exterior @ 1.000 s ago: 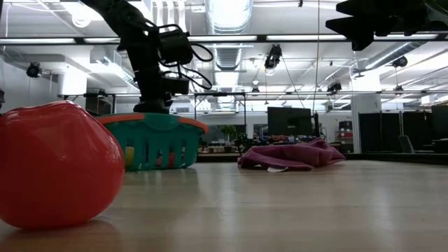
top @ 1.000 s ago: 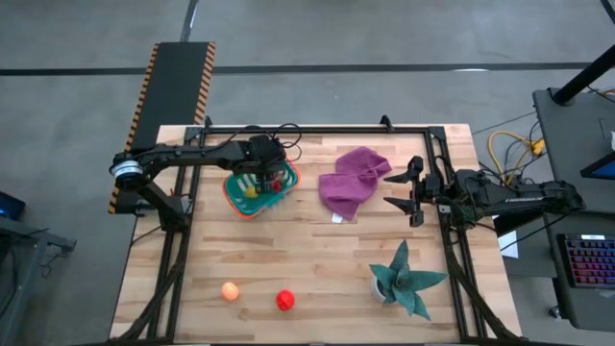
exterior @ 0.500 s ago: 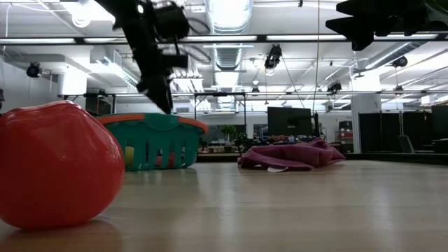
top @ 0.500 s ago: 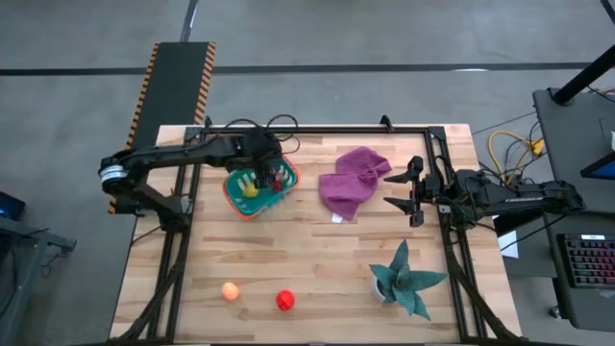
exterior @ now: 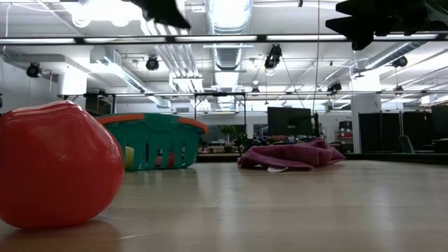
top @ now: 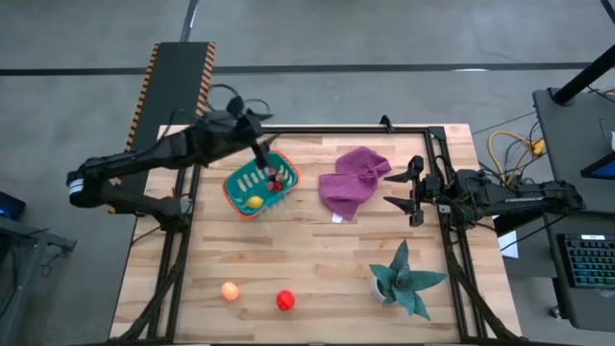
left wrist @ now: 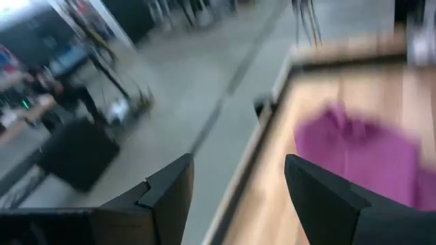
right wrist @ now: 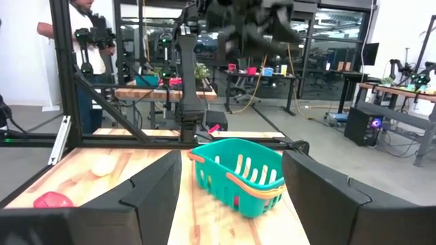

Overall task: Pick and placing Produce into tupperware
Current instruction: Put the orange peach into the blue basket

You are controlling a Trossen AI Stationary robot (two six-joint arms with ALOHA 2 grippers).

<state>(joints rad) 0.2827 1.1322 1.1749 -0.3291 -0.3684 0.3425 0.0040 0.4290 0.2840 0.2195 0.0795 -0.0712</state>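
Tupperware (top: 259, 185) w/ yellow produce (top: 254, 202) just below open left gripper (top: 261, 146).

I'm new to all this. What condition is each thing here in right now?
Teal basket: upright on the table, holding a yellow fruit and small red bits.
Orange ball: loose on the table, outside the basket.
Red ball: loose beside the orange ball.
Purple cloth: crumpled.
Left gripper: raised over the basket, jaws open, empty.
Right gripper: waiting at the table's edge, jaws open.
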